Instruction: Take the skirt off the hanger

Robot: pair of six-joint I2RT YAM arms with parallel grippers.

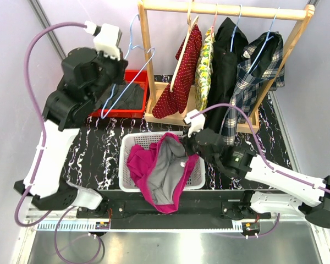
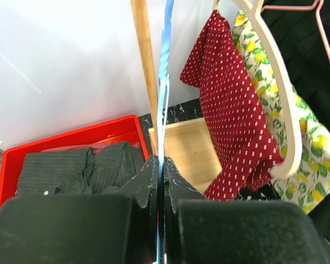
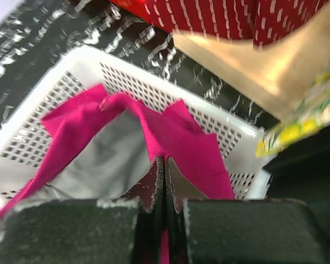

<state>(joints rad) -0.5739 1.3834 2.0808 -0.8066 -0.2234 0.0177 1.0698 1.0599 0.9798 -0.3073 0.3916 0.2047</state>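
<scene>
text: none legible | labels: none | brands: none | numbers: none

Wooden rack [image 1: 225, 10] stood at upper right of overhead frame, base on black marbled counter [image 1: 102, 148]. Four garments hung from its bar, left to right: red white-dotted dress [image 1: 181, 82], lemon-print piece [image 1: 204, 66], black garment [image 1: 226, 60], dark plaid shirt [image 1: 261, 60]. Red bin [image 1: 121, 113] sat just left of rack, dark grey folded cloth [image 1: 127, 98] inside. White perforated basket [image 1: 133, 142] sat at centre, below rack.
</scene>
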